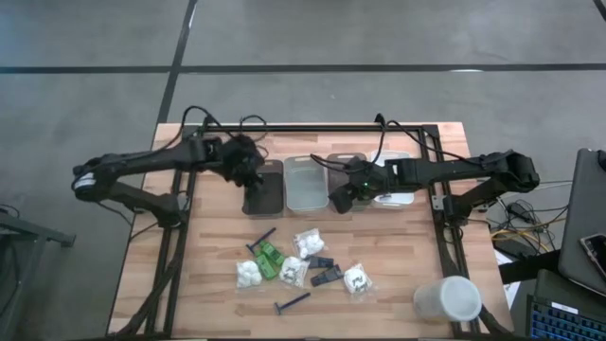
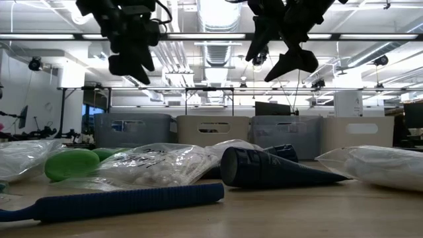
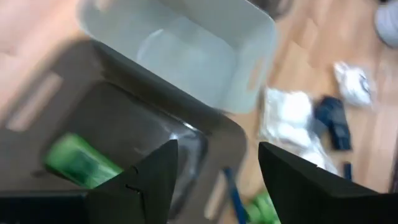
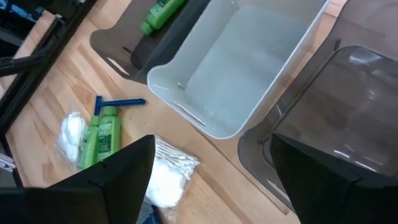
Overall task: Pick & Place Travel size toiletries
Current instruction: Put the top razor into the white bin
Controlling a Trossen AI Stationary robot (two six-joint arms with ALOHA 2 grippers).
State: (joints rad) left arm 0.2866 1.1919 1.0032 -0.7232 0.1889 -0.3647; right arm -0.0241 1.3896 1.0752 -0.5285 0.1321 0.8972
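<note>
Four bins (image 1: 308, 182) are lined up across the far side of the table (image 1: 218, 303), and the toiletries are mostly left in a loose pile nearer the front: green bottles (image 1: 270, 258), packets of white puffs (image 1: 309, 242), small dark blue tubes and a blue razor stick (image 1: 292, 303). One green bottle (image 3: 79, 163) is already seen lying inside the dark bin (image 1: 264, 187), so sorting looks to be underway, with most of it left to do.

The left tool (image 1: 252, 176) is held above that dark bin, fingers partly open and nothing between them. It's probably there because a drop into that bin was the point of the move, though that's only a guess from the pose. The right tool (image 1: 341, 198) is hung over the gap between the clear bin and the smoky one (image 4: 348, 118), also open and empty, pointed down toward the table. From there the pile is an easy reach, so a trip to the cotton packets or bottles seems likely next.

A big white cup (image 1: 449, 299) is set off at the front right corner, well apart from the pile
</note>
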